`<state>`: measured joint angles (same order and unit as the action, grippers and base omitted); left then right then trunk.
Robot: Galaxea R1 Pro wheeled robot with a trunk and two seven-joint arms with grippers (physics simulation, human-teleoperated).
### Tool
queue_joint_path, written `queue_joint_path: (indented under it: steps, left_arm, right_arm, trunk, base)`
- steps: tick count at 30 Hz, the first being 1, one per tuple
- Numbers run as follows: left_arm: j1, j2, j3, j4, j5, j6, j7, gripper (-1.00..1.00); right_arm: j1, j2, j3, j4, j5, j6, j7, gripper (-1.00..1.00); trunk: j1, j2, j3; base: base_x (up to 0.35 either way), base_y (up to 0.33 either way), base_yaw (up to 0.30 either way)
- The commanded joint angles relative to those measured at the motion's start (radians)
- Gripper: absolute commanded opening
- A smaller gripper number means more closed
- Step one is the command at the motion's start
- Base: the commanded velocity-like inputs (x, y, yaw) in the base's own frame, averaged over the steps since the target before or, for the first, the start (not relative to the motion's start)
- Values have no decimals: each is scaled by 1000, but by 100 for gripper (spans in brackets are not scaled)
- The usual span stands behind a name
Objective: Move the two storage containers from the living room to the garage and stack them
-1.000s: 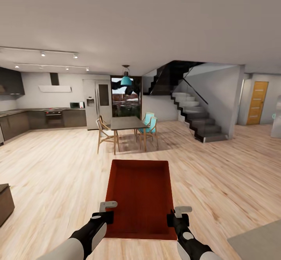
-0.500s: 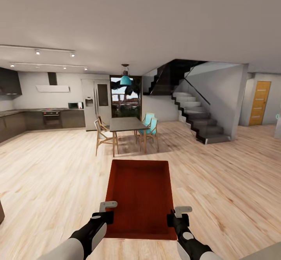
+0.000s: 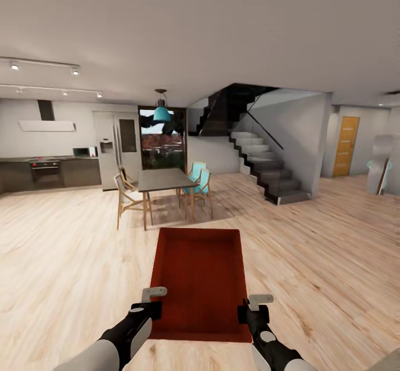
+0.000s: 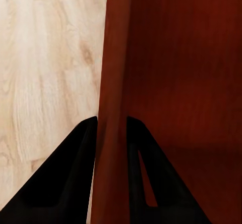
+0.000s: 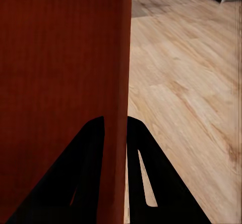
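1. the storage container [image 3: 200,282], red-orange and open-topped, is held level in front of the robot above the light wood plank floor [image 3: 72,260] of an open room. only one container is visible, and its side walls are partly covered by the two arms.
2. the left gripper [image 3: 153,302] is clamped on the container's left wall. in the left wrist view the two dark fingers [image 4: 75,178] sit one on each side of the upright red wall [image 4: 113,82], touching it.
3. the right gripper [image 3: 251,307] is clamped on the container's right wall. in the right wrist view its fingers [image 5: 146,178] straddle the red wall [image 5: 118,57] in the same way, with bare planks beyond.
4. both arms are cut off at the lower frame edge of the head view; the trunk and base are out of frame.
5. the container's inside appears bare and flat. no label, brand or writing can be read on it.
6. ahead stands a dining table [image 3: 164,180] with wooden and teal chairs [image 3: 199,184] under a teal pendant lamp [image 3: 161,113].
7. a dark staircase [image 3: 261,159] rises to the right of the table; its upper flight is lost in shadow.
8. a wood-panelled door [image 3: 345,146] sits in the far right wall. a pale object near the right edge is cut off and too indistinct to identify.
9. kitchen units [image 3: 50,171] line the far left wall; the appliances there are too small to read any marking.
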<state>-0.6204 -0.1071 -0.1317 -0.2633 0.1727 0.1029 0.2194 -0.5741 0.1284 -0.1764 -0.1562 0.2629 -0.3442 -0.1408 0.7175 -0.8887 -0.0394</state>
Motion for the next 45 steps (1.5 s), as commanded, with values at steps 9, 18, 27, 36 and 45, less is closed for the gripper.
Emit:
queue_joint_path:
  steps: [9, 18, 27, 36, 45]
  left_arm:
    - [0, 6, 12, -5, -15, 8, 17, -100]
    - [-1, 6, 13, -5, -15, 8, 17, -100]
    - [-1, 6, 13, -5, -15, 8, 17, -100]
    - [-1, 6, 13, -5, -15, 8, 18, -100]
    - [-1, 6, 13, -5, -15, 8, 17, -100]
  right_arm:
    - [-1, 0, -29, 1, 12, -2, -2, -100]
    - [-1, 0, -31, 1, 12, -2, -2, -100]
    - [-1, 0, -32, 0, 12, -2, 0, -100]
    - [-1, 0, -32, 1, 11, -2, 0, -100]
    - [-1, 0, -32, 1, 11, -1, 0, -100]
  trunk:
    - [1, -1, -2]
    - [1, -1, -3]
    - [1, -1, -4]
    - [1, -1, -4]
    - [1, -1, -4]
  base:
    - [321, 0, -264]
    - [321, 0, -276]
    - [321, 0, -144]
    - [321, 0, -4]
    - [321, 0, 0]
